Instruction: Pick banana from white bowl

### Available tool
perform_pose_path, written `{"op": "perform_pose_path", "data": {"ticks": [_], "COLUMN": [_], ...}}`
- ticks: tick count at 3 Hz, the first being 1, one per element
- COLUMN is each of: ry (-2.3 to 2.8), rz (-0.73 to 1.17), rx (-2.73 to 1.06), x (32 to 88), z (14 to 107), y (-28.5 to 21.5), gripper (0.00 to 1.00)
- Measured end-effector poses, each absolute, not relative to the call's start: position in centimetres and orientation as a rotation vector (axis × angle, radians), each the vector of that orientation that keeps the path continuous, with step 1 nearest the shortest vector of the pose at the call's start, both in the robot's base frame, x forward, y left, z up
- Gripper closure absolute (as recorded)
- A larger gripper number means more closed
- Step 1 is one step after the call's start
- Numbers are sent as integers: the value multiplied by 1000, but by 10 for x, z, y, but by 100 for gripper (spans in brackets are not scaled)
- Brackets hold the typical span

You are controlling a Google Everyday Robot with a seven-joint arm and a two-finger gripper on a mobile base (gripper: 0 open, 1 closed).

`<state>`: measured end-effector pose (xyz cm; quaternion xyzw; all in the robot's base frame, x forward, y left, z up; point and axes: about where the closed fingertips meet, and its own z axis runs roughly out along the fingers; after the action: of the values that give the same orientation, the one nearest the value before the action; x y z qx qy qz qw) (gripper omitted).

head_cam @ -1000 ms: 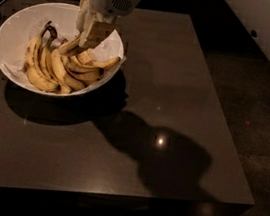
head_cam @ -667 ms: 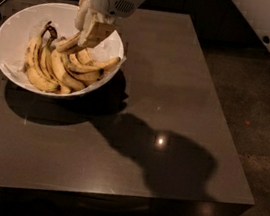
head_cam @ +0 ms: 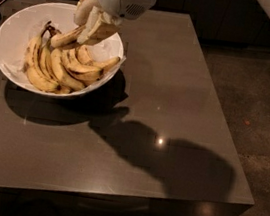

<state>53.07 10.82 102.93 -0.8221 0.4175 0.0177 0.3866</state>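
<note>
**Banana gripped, lift under way**

The claw (head_cam: 88, 26) hangs over the far right side of the white bowl (head_cam: 18, 29), its fingers closed around the upper end of the banana (head_cam: 63, 38). The banana slants down to the left, its lower end just above the other bananas (head_cam: 60, 68) heaped in the bowl. As I judge it, the grasp is made but the pick is not finished: the fruit has to rise clear of the rim and come away over the worktop (head_cam: 178, 86).
</note>
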Motion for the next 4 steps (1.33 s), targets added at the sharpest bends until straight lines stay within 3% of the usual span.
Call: {"op": "perform_pose_path", "data": {"ticks": [4], "ry": [1019], "rz": [108], "rx": [-1932], "x": [463], "z": [1008], "y": [74], "gripper": [100]}}
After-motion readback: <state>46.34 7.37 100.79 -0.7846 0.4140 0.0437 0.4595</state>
